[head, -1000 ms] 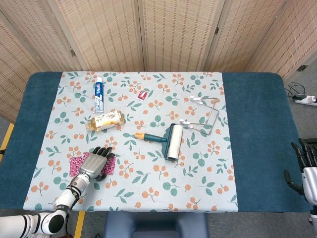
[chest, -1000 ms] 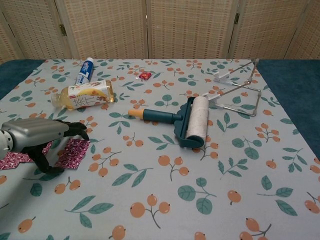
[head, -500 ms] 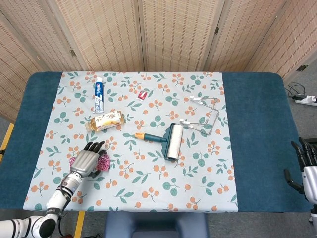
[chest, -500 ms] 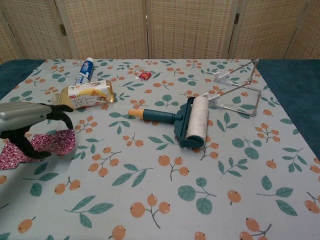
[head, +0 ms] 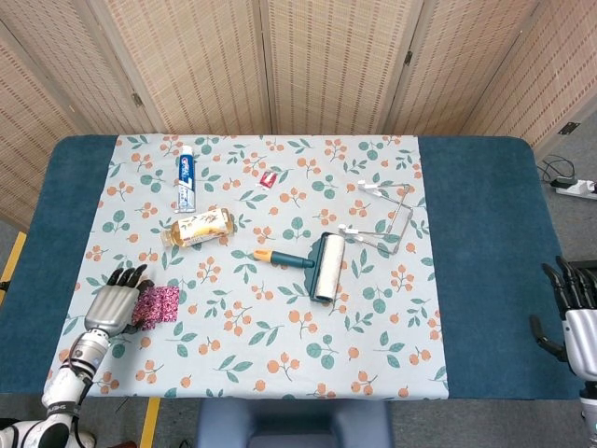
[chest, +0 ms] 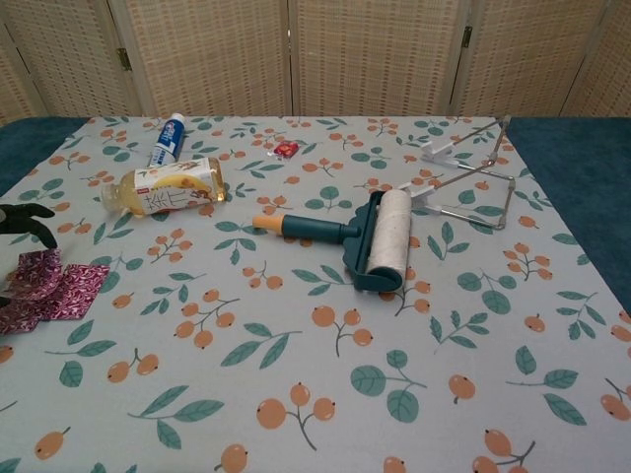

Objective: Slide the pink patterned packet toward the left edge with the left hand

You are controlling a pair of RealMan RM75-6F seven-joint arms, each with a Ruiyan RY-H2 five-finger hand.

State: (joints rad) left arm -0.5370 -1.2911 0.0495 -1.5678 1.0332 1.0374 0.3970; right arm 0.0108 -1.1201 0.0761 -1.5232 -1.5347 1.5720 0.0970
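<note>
Lying at the floral cloth's (head: 280, 308) eight o'clock corner, the pink patterned packet (head: 159, 304) sits by the left hand's (head: 114, 301) curved fingers; a tea bottle (head: 197, 227) lies at its one o'clock. The right hand (head: 574, 308) hangs empty, fingers spread.

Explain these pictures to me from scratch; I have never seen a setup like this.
This is a two-armed robot with humanlike hands at a table. One picture looks down from its head, the other forward from its chest. On the leaf-print cloth lie a toothpaste tube, a drink bottle, a lint roller, a wire rack and a small red item. The left hand is at a pink patterned packet near the left side. The right hand waits at the right edge, holding nothing.
</note>
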